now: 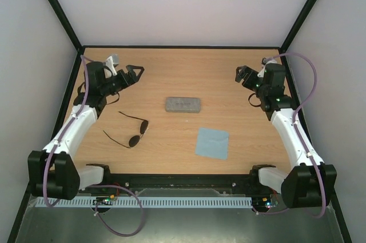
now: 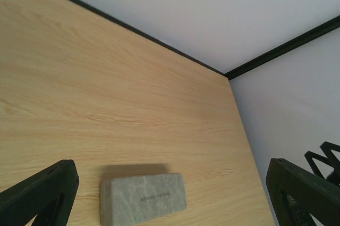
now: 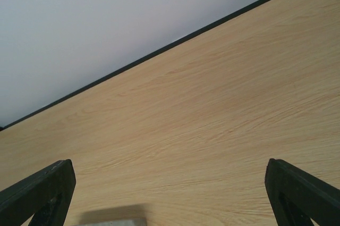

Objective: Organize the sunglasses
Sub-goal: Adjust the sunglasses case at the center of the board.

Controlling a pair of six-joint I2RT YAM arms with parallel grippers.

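A: What does the top view show of the sunglasses?

B: They lie flat on the wooden table at about 8 o'clock from its centre, temple arms unfolded and nothing touching them. The grey case sits near the middle, and the light blue cloth lies at 5 o'clock. All three are apart from one another.

A: And the arms?

B: The left gripper hangs at 10 o'clock and the right gripper at 2 o'clock. Both have their jaws spread wide and hold nothing, and both are well apart from the glasses.

A: What about the left wrist view?

B: The left gripper has its black fingers at the two bottom corners, fully apart and empty. The grey case lies on the table between them at 6 o'clock. The glasses are out of frame.

A: And the right wrist view?

B: Much the same. The right gripper is wide open, its fingers gripping nothing over bare wood. A sliver of the grey case shows at 7 o'clock on the bottom edge. The glasses do not show here.
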